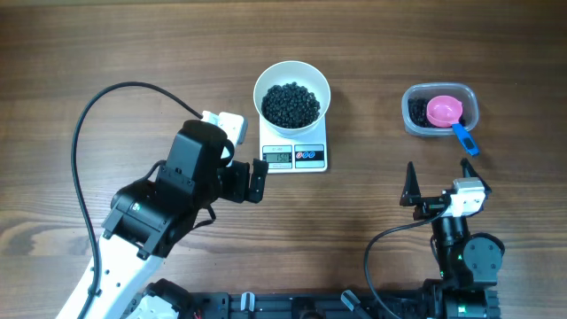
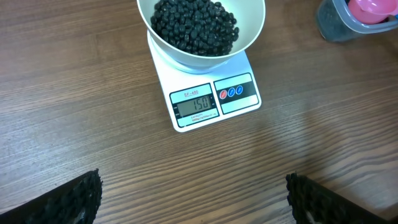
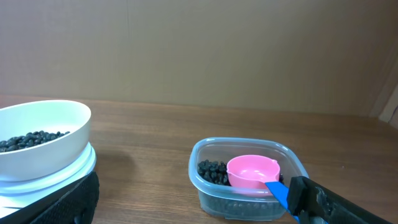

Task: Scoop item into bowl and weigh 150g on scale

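Sitting overhead on the scale's (image 1: 314, 143) 12 o'clock end, the bowl (image 1: 292, 66) holds beans (image 1: 291, 105); left gripper (image 1: 251, 152) at its 8 o'clock, right gripper (image 1: 440, 180) at the tub's (image 1: 410, 120) 6 o'clock, both spread empty. Left wrist: display (image 2: 196, 106) reads 150. Right wrist: scoop (image 3: 252, 171) rests in tub.

The overhead view looks straight down on the whole surface (image 1: 372, 53). The left wrist view looks steeply down at the scale (image 2: 214, 115) from near. The right wrist view looks level and low. All 3 share the bowl (image 3: 43, 134).
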